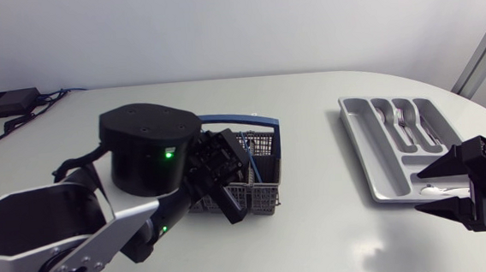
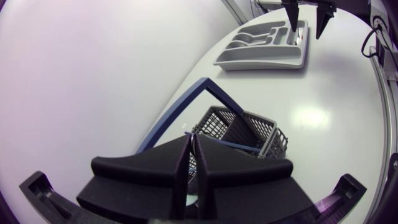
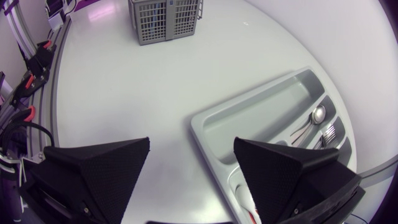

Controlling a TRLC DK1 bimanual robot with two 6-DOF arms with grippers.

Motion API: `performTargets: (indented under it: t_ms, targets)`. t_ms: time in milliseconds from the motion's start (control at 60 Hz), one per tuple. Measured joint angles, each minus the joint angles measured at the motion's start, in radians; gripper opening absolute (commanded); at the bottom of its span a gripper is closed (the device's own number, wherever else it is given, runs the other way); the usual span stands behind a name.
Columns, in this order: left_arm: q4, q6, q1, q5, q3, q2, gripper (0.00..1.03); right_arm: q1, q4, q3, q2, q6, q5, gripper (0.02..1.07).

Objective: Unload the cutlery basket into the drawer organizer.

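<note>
The grey mesh cutlery basket with its blue handle stands at mid table. My left gripper hangs over the basket's near side, its fingers pressed together just above the basket. The frames do not show whether anything is held between them. The grey drawer organizer lies at the right, with forks and a spoon in its slots. My right gripper hovers open over the organizer's near end and holds nothing. It also shows far off.
A black box with cables sits at the far left corner. The bare white tabletop lies between basket and organizer. Across the table, the right wrist view shows the basket.
</note>
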Motion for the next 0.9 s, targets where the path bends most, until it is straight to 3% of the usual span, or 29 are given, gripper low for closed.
performTargets:
  t_ms: [400, 617, 767, 900]
  targets:
    - [0.027, -0.013, 0.039, -0.017, 0.005, -0.087, 0.04, 0.199, 0.164, -0.052, -0.212, 0.309, -0.049, 1.00]
    - [-0.101, -0.172, 0.048, 0.033, 0.119, -0.041, 0.04, 0.427, 0.310, -0.069, -0.341, 0.632, -0.044, 0.99]
    - [-0.212, -0.300, 0.068, 0.108, 0.219, 0.010, 0.04, 0.645, 0.430, -0.071, -0.409, 0.895, 0.039, 0.99]
    - [-0.281, -0.378, 0.094, 0.169, 0.285, 0.046, 0.04, 0.851, 0.520, -0.071, -0.418, 1.072, 0.178, 0.99]
